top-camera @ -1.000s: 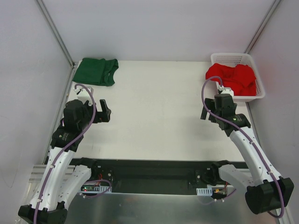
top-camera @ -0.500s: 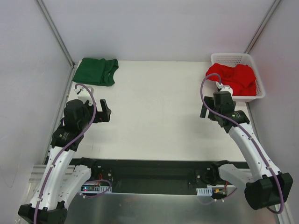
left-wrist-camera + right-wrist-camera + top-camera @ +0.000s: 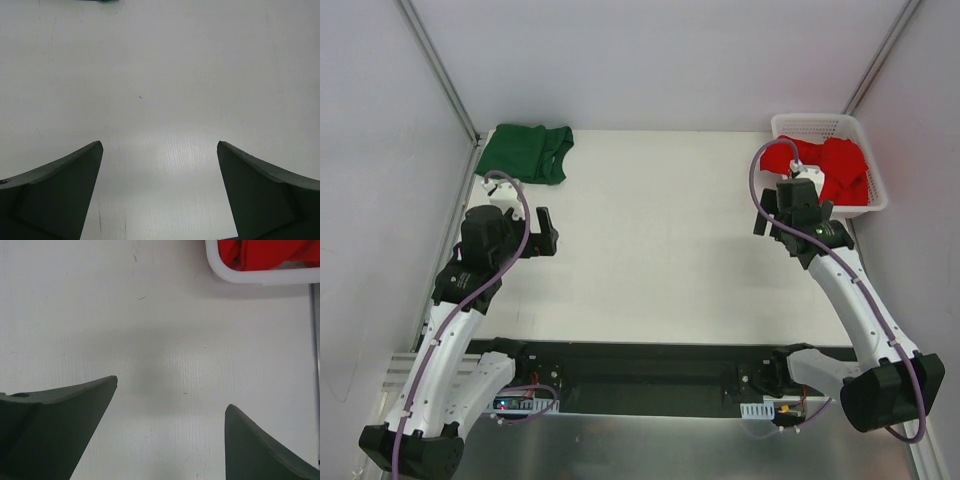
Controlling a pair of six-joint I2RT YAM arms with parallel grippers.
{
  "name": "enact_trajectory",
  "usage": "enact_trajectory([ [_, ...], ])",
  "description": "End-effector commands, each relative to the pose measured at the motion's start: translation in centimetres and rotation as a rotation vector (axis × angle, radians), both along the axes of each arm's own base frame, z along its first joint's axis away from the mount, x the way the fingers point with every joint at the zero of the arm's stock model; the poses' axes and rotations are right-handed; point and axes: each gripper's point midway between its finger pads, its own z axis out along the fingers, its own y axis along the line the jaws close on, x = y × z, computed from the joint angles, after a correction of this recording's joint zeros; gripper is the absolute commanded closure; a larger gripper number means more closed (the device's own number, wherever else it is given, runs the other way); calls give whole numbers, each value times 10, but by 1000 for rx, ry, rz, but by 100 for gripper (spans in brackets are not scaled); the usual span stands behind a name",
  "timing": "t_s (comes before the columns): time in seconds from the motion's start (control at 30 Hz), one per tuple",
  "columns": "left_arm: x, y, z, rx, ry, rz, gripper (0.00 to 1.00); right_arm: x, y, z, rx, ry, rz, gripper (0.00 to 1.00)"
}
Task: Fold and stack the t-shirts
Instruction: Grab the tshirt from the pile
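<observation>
Left gripper is hovering spread over table | right gripper is hovering spread beside basket rim | red t-shirt lying in basket, far right | green t-shirt lying far left

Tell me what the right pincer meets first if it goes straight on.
Likely the table, which the right pincer angles down toward; depth is unclear. The basket with the red t-shirt sits right of that line.

The top edge cuts off the basket and the red shirt in it, upper right of the right wrist view. The green shirt is a mere sliver at the left wrist view's top edge.
</observation>
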Motion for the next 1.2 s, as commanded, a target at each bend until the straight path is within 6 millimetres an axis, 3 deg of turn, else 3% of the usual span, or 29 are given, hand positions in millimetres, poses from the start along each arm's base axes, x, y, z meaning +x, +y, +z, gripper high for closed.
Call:
enact_trajectory([
  [0.0, 14, -9, 32, -29, -104, -36, 1, 16, -12, 31, -35, -83, -58, 4],
  [0.13, 15, -30, 40, -99, -120, -135, 1, 17, -22, 39, -66, -98, -104, 4],
  [0.23, 18, -34, 41, -115, -108, -146, 1, 13, -47, 46, -138, -87, -212, 4],
  [0.27, 20, -35, 39, -118, -98, -147, 1, 9, -64, 49, -177, -83, -283, 4],
  [0.4, 21, -45, 38, -153, -80, -183, 1, 15, -91, 56, -157, -76, -376, 4],
  [0.6, 25, -49, 29, -163, -51, -195, 1, 63, -93, 45, 40, -92, -308, 4],
  [0.63, 24, -49, 27, -164, -47, -199, 1, 78, -89, 52, 84, -127, -273, 4],
  [0.7, 24, -49, 26, -169, -42, -193, 1, 101, -84, 41, 113, -103, -231, 4],
  [0.77, 24, -49, 23, -176, -33, -187, 1, 126, -76, 51, 155, -129, -174, 4],
  [0.8, 25, -49, 21, -176, -28, -179, 1, 142, -74, 37, 150, -94, -131, 4],
  [0.87, 25, -48, 19, -199, -15, -158, 1, 165, -63, 43, 195, -119, -57, 4],
  [0.9, 24, -50, 16, -206, -5, -161, 1, 179, -62, 25, 210, -84, -50, 4],
  [0.97, 24, -51, 12, -213, 9, -164, 1, 197, -61, 24, 236, -92, -43, 4],
  [1.03, 24, -50, 8, -210, 17, -154, 1, 206, -71, 3, 246, -53, -92, 3],
  [1.17, 23, -49, 7, -206, 16, -154, 1, 207, -92, -10, 253, -47, -212, 2],
])
